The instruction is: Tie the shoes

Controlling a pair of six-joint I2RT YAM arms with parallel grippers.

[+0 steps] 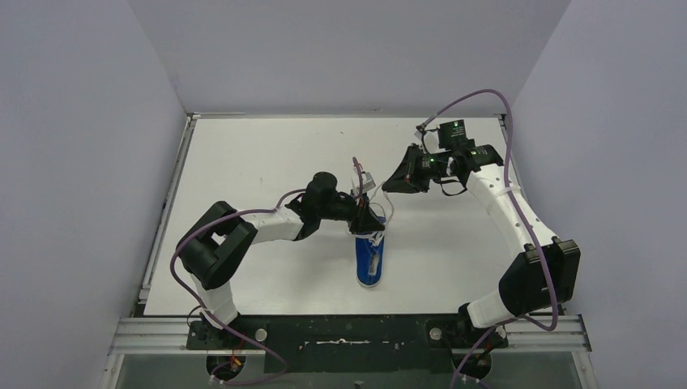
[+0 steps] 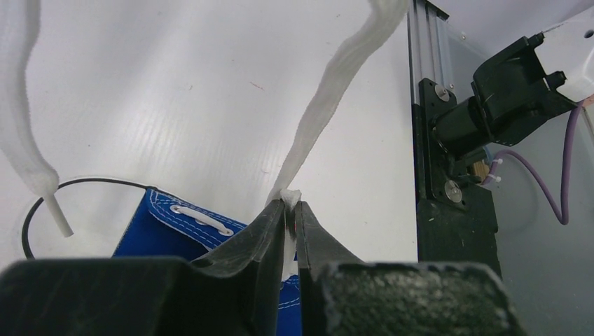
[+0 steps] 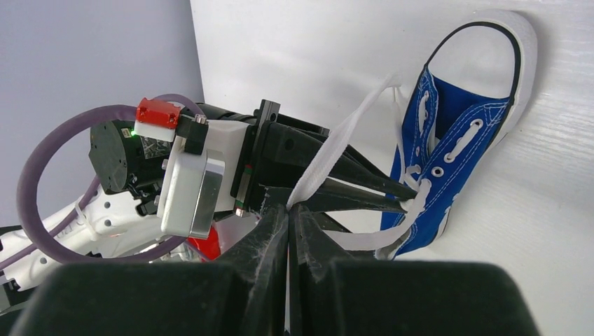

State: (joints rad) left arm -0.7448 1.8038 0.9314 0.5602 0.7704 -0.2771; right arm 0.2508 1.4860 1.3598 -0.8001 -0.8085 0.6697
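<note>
– Beneath the left gripper (image 2: 291, 203), sneaker (image 1: 371, 261) stands on its sole; jaws pinched shut on white lace (image 2: 329, 105).
– Right gripper (image 3: 288, 206), just beyond it, likewise clamped on lace. Recommend even tension, slow separation; slack invites slipping.

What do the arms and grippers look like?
The left arm and right arm have white shells, black joint housings, purple cables. The left gripper and right gripper have black tapered fingers. A red block and green light mark the left wrist.
</note>
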